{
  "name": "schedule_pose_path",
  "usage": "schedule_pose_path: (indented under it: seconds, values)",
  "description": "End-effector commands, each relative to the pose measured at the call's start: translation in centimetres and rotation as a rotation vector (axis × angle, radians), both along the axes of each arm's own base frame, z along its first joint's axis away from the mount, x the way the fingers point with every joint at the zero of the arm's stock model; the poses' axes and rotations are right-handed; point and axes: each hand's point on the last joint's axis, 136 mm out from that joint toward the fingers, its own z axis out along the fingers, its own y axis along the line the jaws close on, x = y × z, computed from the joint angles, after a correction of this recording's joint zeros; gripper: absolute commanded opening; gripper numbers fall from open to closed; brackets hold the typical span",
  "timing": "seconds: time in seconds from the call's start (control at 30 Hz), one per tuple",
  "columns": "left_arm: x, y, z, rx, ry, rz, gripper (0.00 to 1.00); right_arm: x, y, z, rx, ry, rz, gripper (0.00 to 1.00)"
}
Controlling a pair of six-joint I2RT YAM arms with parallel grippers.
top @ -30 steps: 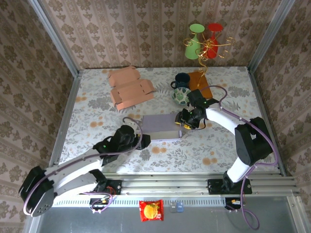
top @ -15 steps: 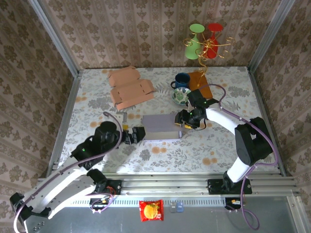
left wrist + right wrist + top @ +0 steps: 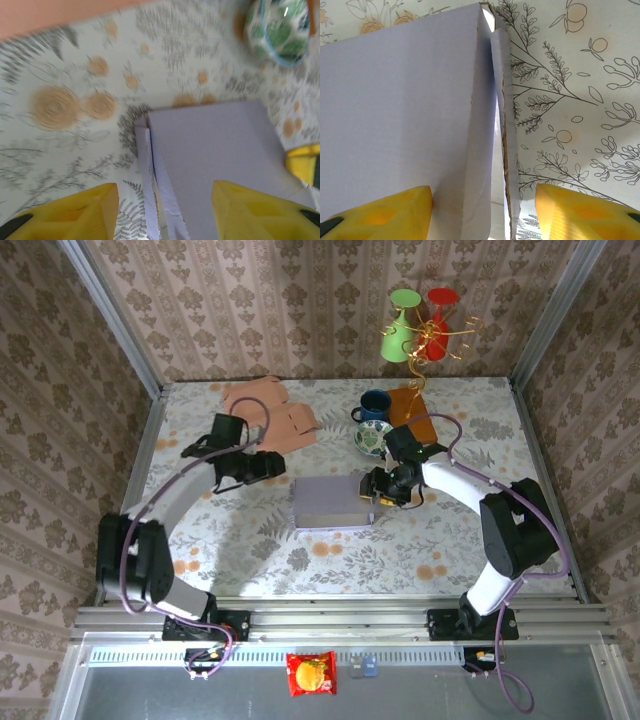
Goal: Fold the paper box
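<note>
The right edge of the paper box is straddled by the open right hand; the left hand (also open, empty) is held near its far-left corner.

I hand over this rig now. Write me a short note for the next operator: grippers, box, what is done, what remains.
Left gripper: open, above the left end of the purple box, holding nothing.
Right gripper: open, jaws astride the loose flap at the box's right end.
Box: lies mid-table; flat salmon blanks lie behind it.
Done: body folded into shape.
Left: both end flaps stand ajar; tuck them shut.
</note>
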Motion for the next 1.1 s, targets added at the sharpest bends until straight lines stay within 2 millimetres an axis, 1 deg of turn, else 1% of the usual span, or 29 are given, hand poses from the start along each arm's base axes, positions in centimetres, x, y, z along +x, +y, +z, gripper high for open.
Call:
schedule_pose_path:
  seconds: [0.0, 0.07, 0.17, 0.33, 0.5, 0.73, 0.87, 1.07]
  values:
    - [-1.9, -2.5, -0.3, -0.025, 0.043, -0.153, 0.51, 0.7, 0.0, -0.3, -0.020, -0.007, 0.016, 0.58]
    - [-2.4, -3.2, -1.7, -0.012, 0.070, -0.182, 0.50, 0.8, 0.2, -0.3, -0.017, -0.007, 0.015, 0.58]
    - [-3.2, -3.7, -3.6, 0.022, 0.108, -0.208, 0.50, 0.9, 0.4, -0.5, -0.003, 0.002, 0.013, 0.58]
    - [-4.0, -3.1, -5.7, 0.055, 0.143, -0.201, 0.49, 0.6, 0.4, -1.0, -0.004, 0.017, 0.012, 0.58]
    - [-4.5, -2.8, -6.8, 0.068, 0.159, -0.198, 0.48, 0.4, 0.4, -1.4, -0.005, 0.032, 0.017, 0.58]
    - [-4.9, -3.1, -7.9, 0.050, 0.161, -0.189, 0.47, 0.2, 0.4, -2.1, -0.008, 0.048, 0.026, 0.58]
    - [-5.1, -3.1, -8.3, 0.054, 0.164, -0.187, 0.44, 0.0, 0.4, -2.5, -0.008, 0.058, 0.038, 0.55]
    - [-4.9, -3.3, -8.5, 0.036, 0.152, -0.175, 0.38, -0.4, 0.4, -3.2, -0.004, 0.077, 0.059, 0.51]
